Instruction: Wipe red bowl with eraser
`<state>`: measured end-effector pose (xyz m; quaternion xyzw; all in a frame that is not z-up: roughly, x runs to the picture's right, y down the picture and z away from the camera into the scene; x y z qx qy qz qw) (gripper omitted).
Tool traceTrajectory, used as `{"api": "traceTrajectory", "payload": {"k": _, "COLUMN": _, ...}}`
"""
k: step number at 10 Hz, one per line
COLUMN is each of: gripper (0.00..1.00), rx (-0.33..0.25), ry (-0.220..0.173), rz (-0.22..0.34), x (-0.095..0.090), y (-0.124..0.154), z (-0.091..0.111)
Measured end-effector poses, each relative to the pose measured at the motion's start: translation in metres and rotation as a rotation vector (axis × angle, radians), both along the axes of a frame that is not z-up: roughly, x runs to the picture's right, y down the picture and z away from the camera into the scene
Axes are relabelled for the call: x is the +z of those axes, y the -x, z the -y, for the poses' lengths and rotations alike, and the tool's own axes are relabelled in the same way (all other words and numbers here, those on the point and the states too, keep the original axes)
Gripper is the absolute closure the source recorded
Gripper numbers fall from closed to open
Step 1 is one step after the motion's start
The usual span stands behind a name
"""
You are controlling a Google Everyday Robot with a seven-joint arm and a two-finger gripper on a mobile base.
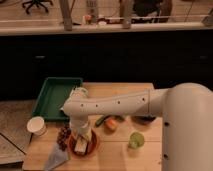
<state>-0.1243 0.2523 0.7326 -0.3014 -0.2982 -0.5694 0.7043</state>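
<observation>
1 relation decides the wipe: the gripper hangs directly above the eraser, which sits inside the red bowl at the lower left of the frame. Whether the gripper clasps the eraser, I cannot tell.

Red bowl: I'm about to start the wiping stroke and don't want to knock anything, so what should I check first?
1. Gripper over the red bowl: ok, it is down at the bowl.
2. Eraser inside the bowl: ok, the pale block sits in it beneath the gripper.
3. Firm hold on the eraser: cannot tell.
4. Bowl upright on the wooden table: ok.
5. Room on the bowl's left: not ok, the grapes lie close beside its rim.
6. Room on its right: ok, the green cup stands well apart.
</observation>
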Motion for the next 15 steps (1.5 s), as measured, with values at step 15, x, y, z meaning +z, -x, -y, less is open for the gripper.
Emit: {"api": "traceTrajectory", "payload": {"k": 15, "gripper": 1.0, "rx": -0.141, "ry": -0.025, "rz": 0.07, "x": 0.018, "y": 0.035, "z": 0.046}}
